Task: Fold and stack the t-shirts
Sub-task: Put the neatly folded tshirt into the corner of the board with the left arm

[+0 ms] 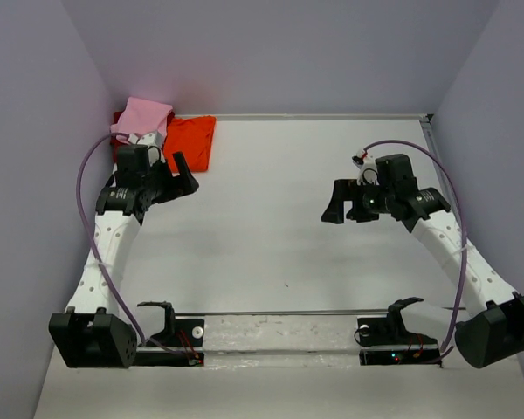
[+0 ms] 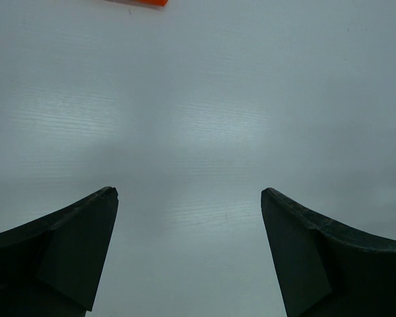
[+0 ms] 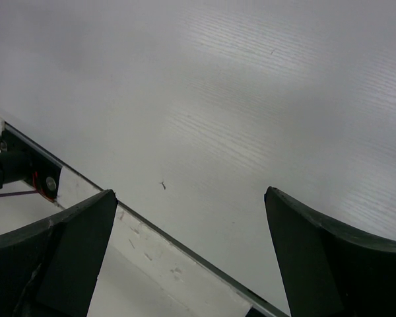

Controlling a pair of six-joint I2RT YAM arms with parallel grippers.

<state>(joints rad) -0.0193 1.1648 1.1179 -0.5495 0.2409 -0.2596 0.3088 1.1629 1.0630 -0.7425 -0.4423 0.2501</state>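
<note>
The bright orange-red t-shirt lies folded at the table's far left corner; a sliver of it shows at the top edge of the left wrist view. The light pink t-shirt lies folded on top of the dark red t-shirt, of which only an edge shows, just left of the orange-red one. My left gripper is open and empty, just in front of the orange-red shirt. My right gripper is open and empty over bare table at the right.
Grey walls close the table at the left, back and right. A metal rail with the arm bases runs along the near edge; it also shows in the right wrist view. A purple cable loops beside the left arm.
</note>
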